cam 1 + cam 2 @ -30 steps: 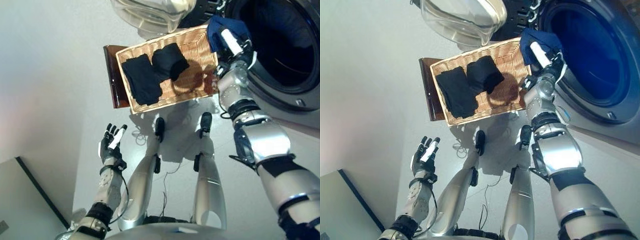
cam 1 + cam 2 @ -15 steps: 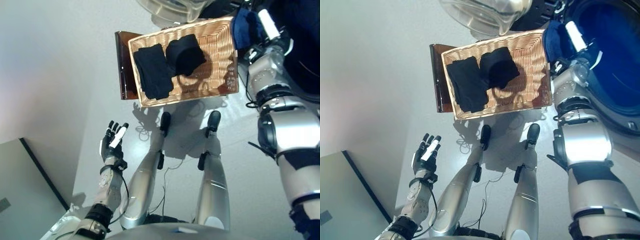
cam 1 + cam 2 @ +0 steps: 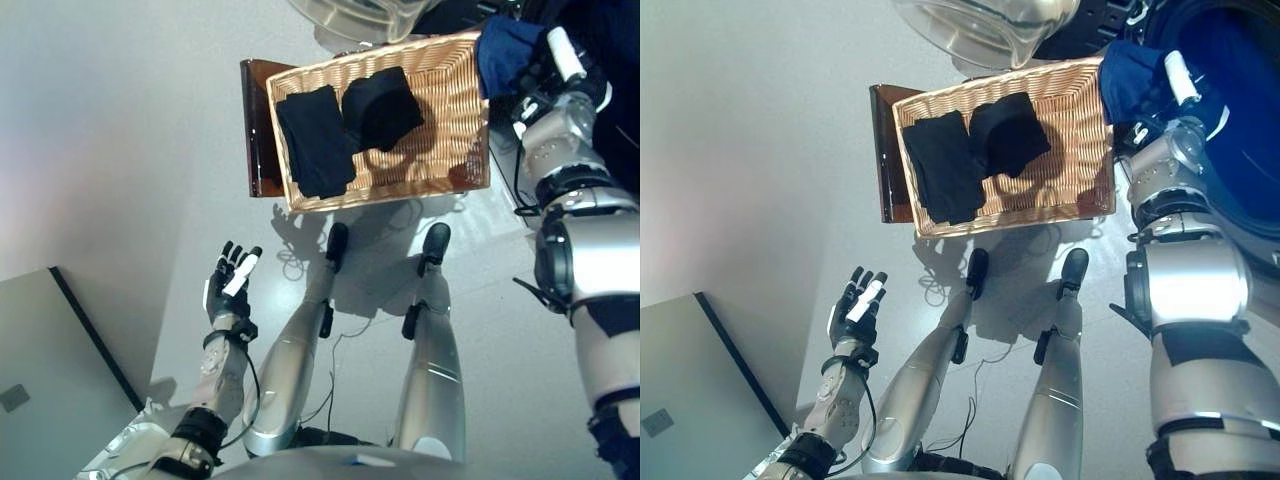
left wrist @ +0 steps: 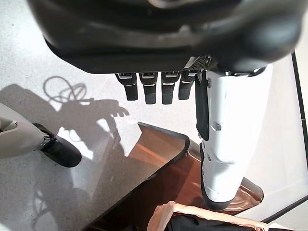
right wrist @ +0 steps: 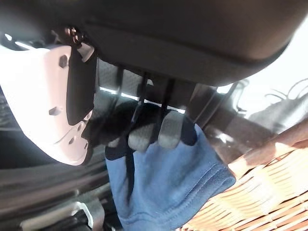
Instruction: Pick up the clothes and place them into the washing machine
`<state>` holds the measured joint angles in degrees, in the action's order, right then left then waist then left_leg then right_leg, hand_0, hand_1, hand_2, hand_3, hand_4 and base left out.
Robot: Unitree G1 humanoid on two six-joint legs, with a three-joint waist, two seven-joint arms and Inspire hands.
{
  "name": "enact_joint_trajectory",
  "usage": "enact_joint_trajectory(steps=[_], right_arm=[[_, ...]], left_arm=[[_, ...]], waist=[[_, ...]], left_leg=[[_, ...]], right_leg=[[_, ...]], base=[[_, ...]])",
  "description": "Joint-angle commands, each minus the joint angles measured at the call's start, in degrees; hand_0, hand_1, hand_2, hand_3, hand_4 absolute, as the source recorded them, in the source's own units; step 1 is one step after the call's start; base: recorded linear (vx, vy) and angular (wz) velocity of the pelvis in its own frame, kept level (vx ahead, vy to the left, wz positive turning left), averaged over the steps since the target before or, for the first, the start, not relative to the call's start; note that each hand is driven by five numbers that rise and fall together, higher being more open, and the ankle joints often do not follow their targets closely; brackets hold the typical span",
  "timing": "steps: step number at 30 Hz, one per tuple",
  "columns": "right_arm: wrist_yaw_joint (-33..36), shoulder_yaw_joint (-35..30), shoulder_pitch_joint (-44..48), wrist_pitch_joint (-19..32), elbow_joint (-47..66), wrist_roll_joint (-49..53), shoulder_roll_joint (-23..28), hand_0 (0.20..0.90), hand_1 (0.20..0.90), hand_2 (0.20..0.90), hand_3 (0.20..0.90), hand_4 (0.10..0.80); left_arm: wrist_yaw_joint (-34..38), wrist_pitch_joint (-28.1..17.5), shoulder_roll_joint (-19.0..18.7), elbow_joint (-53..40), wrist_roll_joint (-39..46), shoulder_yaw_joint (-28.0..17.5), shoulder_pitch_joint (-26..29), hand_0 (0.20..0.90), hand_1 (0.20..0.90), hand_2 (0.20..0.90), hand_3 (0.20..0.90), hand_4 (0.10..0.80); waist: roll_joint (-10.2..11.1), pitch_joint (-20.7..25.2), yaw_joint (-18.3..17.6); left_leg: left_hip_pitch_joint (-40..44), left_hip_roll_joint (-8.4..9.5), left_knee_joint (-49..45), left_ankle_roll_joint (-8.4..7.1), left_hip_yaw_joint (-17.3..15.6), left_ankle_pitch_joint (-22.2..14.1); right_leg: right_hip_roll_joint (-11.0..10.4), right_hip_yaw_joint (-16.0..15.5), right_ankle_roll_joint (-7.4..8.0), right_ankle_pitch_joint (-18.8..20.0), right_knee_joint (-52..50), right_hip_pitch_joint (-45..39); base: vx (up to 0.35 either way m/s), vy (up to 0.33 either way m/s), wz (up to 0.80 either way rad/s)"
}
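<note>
On pale floor (image 3: 120,150): wicker basket (image 3: 455,120) holding two black garments (image 3: 315,140). Right hand (image 3: 560,60) clamped on blue cloth (image 3: 505,55); left hand (image 3: 228,290) spread, empty.

Two head views look steeply down from above — near-identical, a slight sideways offset apart — both sharing the rectangular woven wicker basket (image 3: 455,120), the dark brown stand (image 3: 883,160) under it and the grey floor. Left wrist view looks along its hand (image 4: 168,29) from very close, catching the stand and floor. Right wrist view sits tight behind its hand (image 5: 144,125) — facing the blue cloth (image 5: 163,187) and basket edge.
</note>
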<state>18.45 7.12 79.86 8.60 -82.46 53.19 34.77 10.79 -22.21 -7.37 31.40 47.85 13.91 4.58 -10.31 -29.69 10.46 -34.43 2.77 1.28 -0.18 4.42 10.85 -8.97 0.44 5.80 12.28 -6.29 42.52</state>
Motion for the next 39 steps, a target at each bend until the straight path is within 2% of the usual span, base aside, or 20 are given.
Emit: enact_joint_trajectory(steps=[1, 15, 18, 29, 34, 37, 38, 39], right_arm=[[-0.6, 5.4, 6.3, 3.0, 2.2, -2.8, 3.6, 0.2, 0.2, 0.2, 0.2, 0.3], [-0.2, 4.0, 4.7, 3.6, 2.9, -1.3, 5.4, 0.2, 0.2, 0.2, 0.2, 0.3], [0.4, 1.3, 2.7, 4.8, 3.2, 2.0, 8.5, 0.2, 0.2, 0.2, 0.2, 0.3], [3.2, -4.5, -0.1, 8.6, 3.0, 8.0, 13.8, 0.2, 0.2, 0.2, 0.2, 0.3], [4.5, -5.4, -1.6, 8.7, 2.1, 7.4, 14.6, 0.2, 0.2, 0.2, 0.2, 0.3], [5.4, -3.5, -1.5, 7.4, 1.4, 3.0, 14.6, 0.2, 0.2, 0.2, 0.2, 0.3], [6.5, -1.6, -1.0, 6.2, 0.5, -1.8, 14.9, 0.359, 0.359, 0.359, 0.359, 0.414], [7.0, 0.3, -0.6, 5.5, 0.6, -5.5, 14.8, 0.631, 0.631, 0.631, 0.631, 0.608]], left_arm=[[0.0, -2.3, -3.7, -3.8, -0.5, -0.1, -2.7, 0.9, 0.9, 0.9, 0.9, 0.8], [-0.7, -2.2, -3.5, -2.9, -0.3, -0.3, -3.0, 0.9, 0.9, 0.9, 0.9, 0.8], [-0.9, -2.2, -3.2, -2.5, 0.2, -0.2, -3.2, 0.9, 0.9, 0.9, 0.9, 0.8], [-0.8, -1.8, -2.9, -1.2, 0.3, 0.4, -3.5, 0.9, 0.9, 0.9, 0.9, 0.8], [-0.5, -1.7, -3.1, -0.9, 0.1, 0.6, -3.6, 0.9, 0.9, 0.9, 0.9, 0.8], [-0.3, -1.9, -3.4, -1.0, -0.2, 0.5, -3.6, 0.9, 0.9, 0.9, 0.9, 0.8], [0.0, -1.9, -3.5, -1.1, -0.4, 0.3, -3.6, 0.9, 0.9, 0.9, 0.9, 0.8], [0.0, -2.0, -3.6, -1.3, -0.7, 0.3, -3.7, 0.9, 0.9, 0.9, 0.9, 0.8]], waist=[[-4.5, 1.6, 1.5], [-5.0, 2.3, 1.1], [-5.3, 2.7, 0.5], [-5.5, 3.5, -0.4], [-5.1, 3.9, -0.7], [-4.8, 4.0, -0.8], [-4.7, 3.9, -0.8], [-4.7, 3.9, -0.9]], left_leg=[[0.9, -0.57, 3.6, -3.99, 0.7, -0.4], [1.8, -0.36, 3.4, -3.78, 0.4, -0.6], [2.6, -0.24, 3.3, -3.76, 0.3, -1.2], [2.8, -0.21, 3.4, -3.59, -0.3, -1.3], [3.3, -0.22, 3.3, -3.49, -0.5, -1.6], [3.4, -0.27, 3.3, -3.54, -0.8, -1.7], [3.5, -0.29, 3.2, -3.57, -0.8, -1.7], [3.4, -0.29, 3.1, -3.56, -0.8, -1.7]], right_leg=[[1.5, 1.4, 0.89, -11.0, -9.7, 1.6], [1.3, 2.1, 0.97, -11.0, -9.5, 0.7], [1.1, 2.1, 1.01, -11.7, -9.4, -0.2], [1.1, 2.4, 1.21, -10.9, -8.2, -0.8], [1.2, 2.6, 1.25, -10.8, -7.5, -1.4], [1.2, 2.5, 1.23, -10.6, -7.2, -1.6], [1.1, 2.5, 1.26, -10.7, -7.3, -1.7], [1.2, 2.6, 1.26, -10.6, -7.2, -1.8]], base=[[0.0, 0.0, 0.0], [0.006, 0.004, -0.01], [0.019, 0.003, 0.0], [0.001, 0.0, 0.0], [0.013, 0.002, -0.04], [0.0, 0.0, 0.0], [0.0, 0.0, 0.0], [0.0, 0.0, 0.0]])
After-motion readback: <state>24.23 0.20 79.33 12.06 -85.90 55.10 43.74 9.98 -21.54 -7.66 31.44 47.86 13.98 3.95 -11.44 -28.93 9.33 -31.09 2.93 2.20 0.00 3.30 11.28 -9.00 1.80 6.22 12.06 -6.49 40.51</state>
